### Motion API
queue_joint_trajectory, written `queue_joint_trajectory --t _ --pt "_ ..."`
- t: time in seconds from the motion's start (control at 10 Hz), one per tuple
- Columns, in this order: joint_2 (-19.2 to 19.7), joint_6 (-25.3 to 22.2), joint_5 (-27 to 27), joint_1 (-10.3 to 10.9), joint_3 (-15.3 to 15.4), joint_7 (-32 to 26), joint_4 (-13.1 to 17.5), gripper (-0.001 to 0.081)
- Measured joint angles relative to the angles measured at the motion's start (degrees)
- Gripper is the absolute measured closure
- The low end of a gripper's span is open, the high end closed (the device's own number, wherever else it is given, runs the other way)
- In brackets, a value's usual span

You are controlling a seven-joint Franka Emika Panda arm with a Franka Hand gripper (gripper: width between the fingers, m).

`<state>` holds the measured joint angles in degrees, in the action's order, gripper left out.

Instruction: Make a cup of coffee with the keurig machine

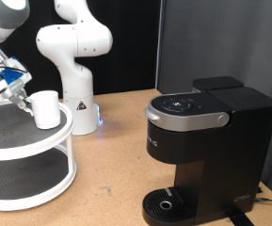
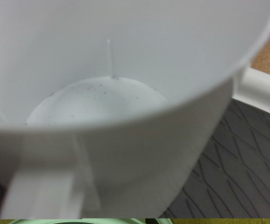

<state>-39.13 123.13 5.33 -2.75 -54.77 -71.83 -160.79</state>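
Observation:
The white cup (image 1: 47,109) stands upright on the top tier of a round white two-tier stand (image 1: 51,143) at the exterior view's left. My gripper (image 1: 24,102) is right against the cup's left side, at rim height. In the wrist view the cup (image 2: 125,56) fills the frame, seen from above and empty inside, with its handle (image 2: 41,191) near the edge; no fingers show there. The black keurig machine (image 1: 206,141) stands at the exterior view's right with its silver-trimmed lid down and its round drip tray (image 1: 164,202) bare.
The stand's top has a dark ribbed mat (image 2: 237,159) inside a white rim (image 2: 262,89). The white arm base (image 1: 76,99) stands behind the stand. Open wooden table (image 1: 117,179) lies between stand and machine. A black curtain hangs behind.

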Motion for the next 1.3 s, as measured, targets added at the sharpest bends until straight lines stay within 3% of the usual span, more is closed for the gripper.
queue_joint_trajectory --t 0.3,0.9,1.3 --pt "-0.15 0.39 -0.37 -0.53 1.17 1.07 0.67 0.0739" --pt "-2.87 -8.38 4.00 0.54 7.07 8.31 4.30 0.0739" --pt "-2.83 -6.12 9.59 1.47 7.33 11.07 3.46 0.0739"
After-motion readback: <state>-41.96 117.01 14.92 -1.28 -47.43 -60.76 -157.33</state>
